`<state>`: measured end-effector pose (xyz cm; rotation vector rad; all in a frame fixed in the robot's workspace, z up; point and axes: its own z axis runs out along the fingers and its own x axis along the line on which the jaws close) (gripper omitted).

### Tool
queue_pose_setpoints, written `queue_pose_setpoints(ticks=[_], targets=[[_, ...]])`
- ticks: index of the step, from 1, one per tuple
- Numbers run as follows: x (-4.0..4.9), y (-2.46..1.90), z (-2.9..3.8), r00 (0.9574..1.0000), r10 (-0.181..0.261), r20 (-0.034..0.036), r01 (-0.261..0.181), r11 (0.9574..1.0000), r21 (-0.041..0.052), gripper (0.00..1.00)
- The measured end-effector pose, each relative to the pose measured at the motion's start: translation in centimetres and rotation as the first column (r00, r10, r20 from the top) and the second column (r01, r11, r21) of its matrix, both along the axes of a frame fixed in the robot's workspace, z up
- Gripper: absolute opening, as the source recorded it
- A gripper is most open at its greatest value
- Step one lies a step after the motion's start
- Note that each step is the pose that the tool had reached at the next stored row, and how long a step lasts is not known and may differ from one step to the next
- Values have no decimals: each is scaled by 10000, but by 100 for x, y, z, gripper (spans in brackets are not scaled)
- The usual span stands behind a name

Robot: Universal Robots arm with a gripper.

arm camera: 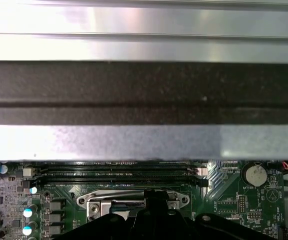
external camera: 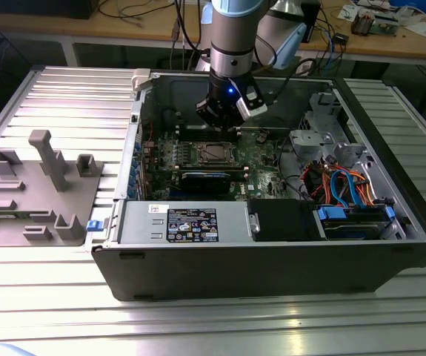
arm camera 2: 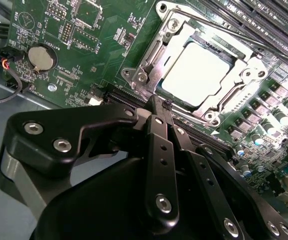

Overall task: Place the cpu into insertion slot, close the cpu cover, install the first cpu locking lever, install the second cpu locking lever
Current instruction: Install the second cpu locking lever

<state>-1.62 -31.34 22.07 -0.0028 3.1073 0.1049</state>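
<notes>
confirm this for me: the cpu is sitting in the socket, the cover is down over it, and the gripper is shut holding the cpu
Not quite. The gripper is shut but holds nothing. In the second wrist view the cpu lies in the insertion slot under the cpu cover, apart from the fingertips. The rest is right.

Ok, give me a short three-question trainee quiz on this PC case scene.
1. True or false: the cpu already sits in the insertion slot.
2. In the exterior view, the grey fixture block lies on which side of the computer case? A) left B) right
3. Fill in: in the second wrist view the gripper has its fingers ____.

Key: 1 true; 2 A; 3 shut.
</notes>
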Motion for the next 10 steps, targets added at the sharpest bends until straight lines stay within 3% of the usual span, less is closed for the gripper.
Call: queue_pose_setpoints(ticks=[10], targets=[[0, -1, 15, 10000, 0, 1, 0, 10000, 2, 11]])
